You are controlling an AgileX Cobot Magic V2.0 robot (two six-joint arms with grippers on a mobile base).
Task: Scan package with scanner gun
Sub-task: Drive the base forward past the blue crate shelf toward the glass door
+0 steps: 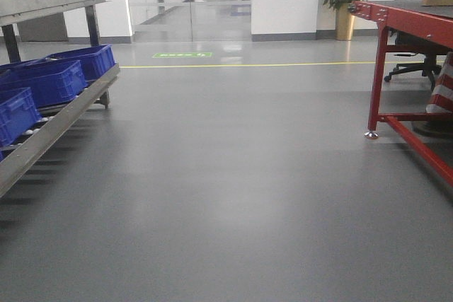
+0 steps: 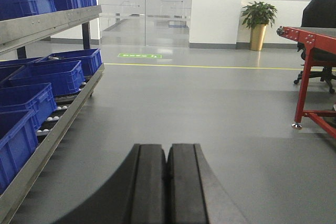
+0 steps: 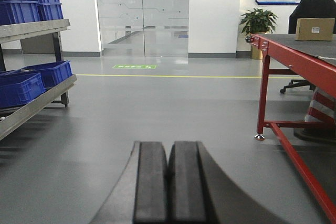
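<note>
Package [image 3: 315, 29] was seen on the far table [image 3: 292, 59]; no scanner was visible. Left claw [image 2: 167, 153] and right claw [image 3: 168, 150] were clenched, empty. Base approach could be misjudged, and the table frame struck.

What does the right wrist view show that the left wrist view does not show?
Only the right wrist view: the package, white label facing the camera, on the table's dark top; the right gripper, jaws together.
Only the left wrist view: white rollers on the rack under the bins; the left gripper, jaws together.
Both: bins, table, plant, glass doors, yellow line, chair. Neither shows the scanner.
</note>
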